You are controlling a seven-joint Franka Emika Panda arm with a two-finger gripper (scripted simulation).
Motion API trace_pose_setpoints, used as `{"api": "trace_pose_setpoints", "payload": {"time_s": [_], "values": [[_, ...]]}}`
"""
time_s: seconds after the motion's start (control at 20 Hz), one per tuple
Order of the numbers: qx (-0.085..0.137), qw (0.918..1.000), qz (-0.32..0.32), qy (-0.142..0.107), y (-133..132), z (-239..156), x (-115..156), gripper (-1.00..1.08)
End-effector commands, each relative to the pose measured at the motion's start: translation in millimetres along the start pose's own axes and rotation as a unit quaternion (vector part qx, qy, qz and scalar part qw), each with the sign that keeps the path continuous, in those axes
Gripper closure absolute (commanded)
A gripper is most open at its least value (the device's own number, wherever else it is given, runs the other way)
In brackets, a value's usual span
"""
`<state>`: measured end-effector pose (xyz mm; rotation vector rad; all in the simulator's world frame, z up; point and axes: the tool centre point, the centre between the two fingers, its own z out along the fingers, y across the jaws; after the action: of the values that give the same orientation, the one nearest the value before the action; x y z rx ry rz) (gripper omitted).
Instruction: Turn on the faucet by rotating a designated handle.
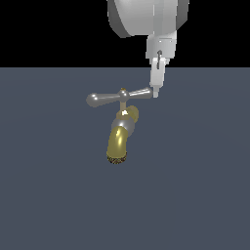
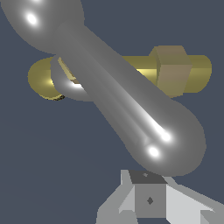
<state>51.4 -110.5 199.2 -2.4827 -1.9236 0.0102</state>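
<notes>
With the gripper (image 1: 156, 93), its jaw state unclear, touching the handle (image 1: 118, 97) tip on the faucet (image 1: 120, 136), a sideways push to rotate it seems next.

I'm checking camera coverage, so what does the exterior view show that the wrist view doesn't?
Only the exterior view shows the whole faucet standing on the grey floor, its spout's dark mesh tip, and the arm's large grey body above.

Only the wrist view shows the handle's near bulb filling the picture just ahead of the gripper, plus the brass stem side-on.

Both show the handle, the brass faucet and the gripper at one end of the handle.
</notes>
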Motion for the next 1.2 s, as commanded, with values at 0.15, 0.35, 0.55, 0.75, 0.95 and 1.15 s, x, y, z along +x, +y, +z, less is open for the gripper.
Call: {"api": "trace_pose_setpoints", "payload": {"time_s": [0.15, 0.35, 0.55, 0.75, 0.95, 1.15], "values": [[-0.001, 0.9999, -0.012, 0.003, 14.2, 0.5, 28.0, 1.08], [-0.002, 0.9999, -0.012, 0.003, 24.1, 0.5, 35.9, 1.08], [-0.002, 0.9999, -0.012, 0.002, 33.6, 0.1, 43.5, 1.08], [-0.002, 0.9999, -0.012, 0.002, 42.9, 0.1, 50.8, 1.08], [-0.002, 1.0, 0.001, -0.002, 45.2, -0.3, 36.8, 1.08], [-0.002, 1.0, -0.002, -0.001, 47.1, -0.2, 66.4, 1.08]]}}
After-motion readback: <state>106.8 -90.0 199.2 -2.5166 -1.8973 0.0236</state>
